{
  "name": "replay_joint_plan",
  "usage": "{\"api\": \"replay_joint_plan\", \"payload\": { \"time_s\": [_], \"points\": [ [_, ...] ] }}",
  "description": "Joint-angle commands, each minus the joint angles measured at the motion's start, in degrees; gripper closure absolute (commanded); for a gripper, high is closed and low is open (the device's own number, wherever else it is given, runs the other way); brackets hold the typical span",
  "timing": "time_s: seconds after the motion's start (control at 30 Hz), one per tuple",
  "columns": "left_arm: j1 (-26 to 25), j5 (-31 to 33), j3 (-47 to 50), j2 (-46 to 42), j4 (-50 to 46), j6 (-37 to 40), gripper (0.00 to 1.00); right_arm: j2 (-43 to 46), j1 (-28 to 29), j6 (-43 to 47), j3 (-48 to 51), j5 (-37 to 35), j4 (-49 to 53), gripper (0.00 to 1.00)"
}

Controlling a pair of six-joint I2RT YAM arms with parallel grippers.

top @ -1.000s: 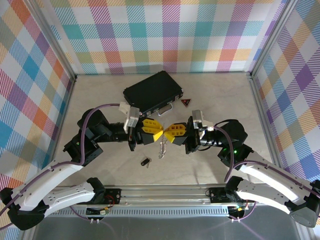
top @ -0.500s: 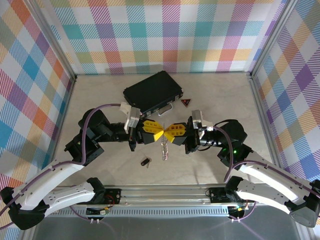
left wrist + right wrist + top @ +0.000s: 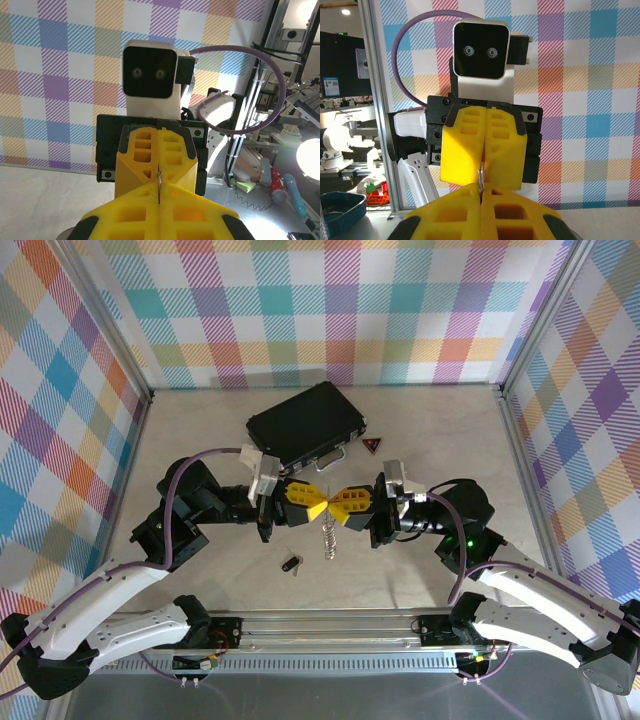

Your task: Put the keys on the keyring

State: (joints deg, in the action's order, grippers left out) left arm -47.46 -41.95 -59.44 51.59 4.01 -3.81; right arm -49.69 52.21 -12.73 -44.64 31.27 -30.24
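Over on the left, the left gripper (image 3: 320, 507) is the only thing that really changed. A second ago its yellow fingers had a small gap, and now they're pressed tight together. That arm's elbow has also crept a little toward the middle.

Down on the table (image 3: 200, 440), nearer the bases and apart from the grippers, the dark-headed key (image 3: 290, 563) lies flat on its own, same spot as before.

Dead centre is the keyring (image 3: 327, 537), held up off the table. From above it's a thin silvery dangle hanging just under where the two sets of yellow tips meet, and it's barely shifted. It looks skinny and bright, kind of a ladder of little glints, too small to pick out single pieces. From the wrist cams the keyring (image 3: 159, 181) is just an edge-on metal sliver at the seam between the fingers.

On the right, the right gripper (image 3: 337, 510) is clamped shut on the ring too. It sits tip to tip with the left one, unchanged from before.
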Motion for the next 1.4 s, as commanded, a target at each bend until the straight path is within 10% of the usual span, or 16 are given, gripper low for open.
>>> {"api": "replay_joint_plan", "payload": {
  "time_s": [0.0,0.27,0.8,1.37],
  "points": [
    [0.42,-0.16,-1.81,-0.04,-5.77,4.31,1.00,1.16,0.35,3.01,-2.63,0.33,4.95,0.89],
    [0.35,0.36,-9.08,2.23,-23.29,16.17,1.00,2.15,0.39,14.18,-11.06,-0.85,29.67,0.79],
    [0.39,0.73,-9.33,2.63,-24.45,17.34,1.00,1.29,0.44,17.83,-13.98,-1.56,39.64,0.63],
    [0.37,-0.14,-9.64,3.03,-24.39,17.26,1.00,-0.72,0.47,17.88,-14.28,-1.14,38.48,0.92]
  ]
}}
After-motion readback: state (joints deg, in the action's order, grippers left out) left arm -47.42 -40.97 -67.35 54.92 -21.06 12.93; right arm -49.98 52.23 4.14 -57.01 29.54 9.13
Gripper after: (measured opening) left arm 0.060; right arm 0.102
